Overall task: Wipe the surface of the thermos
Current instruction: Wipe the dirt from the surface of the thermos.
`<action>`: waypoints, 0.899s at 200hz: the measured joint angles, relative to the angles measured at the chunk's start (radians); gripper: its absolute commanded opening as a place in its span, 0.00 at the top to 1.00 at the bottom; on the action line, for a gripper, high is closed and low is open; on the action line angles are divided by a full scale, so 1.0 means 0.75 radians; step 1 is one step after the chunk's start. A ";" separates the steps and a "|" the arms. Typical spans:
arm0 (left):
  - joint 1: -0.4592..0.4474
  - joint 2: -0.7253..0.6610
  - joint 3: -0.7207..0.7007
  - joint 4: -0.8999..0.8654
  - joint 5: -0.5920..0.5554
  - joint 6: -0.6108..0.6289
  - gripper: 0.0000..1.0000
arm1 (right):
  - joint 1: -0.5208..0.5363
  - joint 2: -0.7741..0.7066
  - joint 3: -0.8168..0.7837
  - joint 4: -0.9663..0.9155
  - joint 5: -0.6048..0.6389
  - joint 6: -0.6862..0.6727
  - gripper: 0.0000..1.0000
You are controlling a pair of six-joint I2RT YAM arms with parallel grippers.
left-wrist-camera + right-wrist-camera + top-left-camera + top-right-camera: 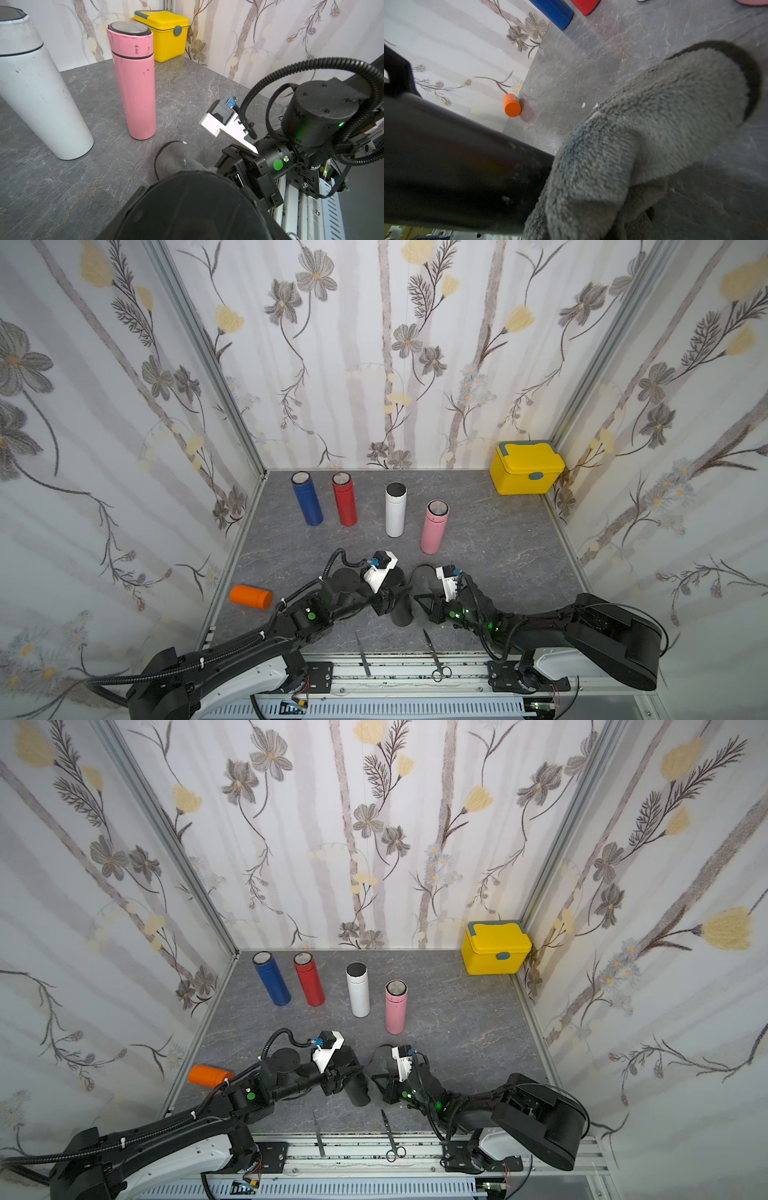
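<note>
A black thermos (402, 608) is held over the table's front middle in both top views, also (360, 1090). My left gripper (390, 598) is shut on its body from the left. The thermos fills the lower part of the left wrist view (193, 207) and hides the jaws there. A grey fleece cloth (422, 576) is pinched in my right gripper (420, 600), which is shut on it. The cloth (643, 135) lies against the thermos's right side (456, 166). A loose flap of the cloth (176, 158) hangs toward the table behind the thermos.
Blue (307, 498), red (345, 498), white (395, 509) and pink (434, 526) thermoses stand in a row behind. A yellow lidded box (527, 467) sits in the back right corner. An orange canister (251, 596) lies at the left edge. Scissors (434, 655) and a metal blade (362, 653) lie on the front rail.
</note>
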 measured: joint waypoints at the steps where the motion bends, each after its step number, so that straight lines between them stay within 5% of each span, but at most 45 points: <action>1: 0.000 -0.001 0.000 -0.001 -0.001 -0.001 1.00 | 0.000 -0.006 0.001 -0.004 0.004 -0.001 1.00; 45: 0.001 -0.005 0.002 -0.015 -0.013 -0.004 1.00 | -0.009 -0.244 0.220 -0.172 0.037 -0.098 1.00; 77: 0.002 -0.007 0.024 -0.041 -0.027 -0.003 1.00 | -0.026 -0.235 0.363 -0.205 0.032 -0.187 1.00; 131: -0.003 0.000 0.109 -0.153 -0.038 0.027 1.00 | 0.018 -0.027 0.084 -0.104 0.001 -0.084 1.00; 180: -0.009 0.028 0.127 -0.158 0.014 0.058 1.00 | -0.127 -0.258 0.083 -0.122 -0.139 -0.086 1.00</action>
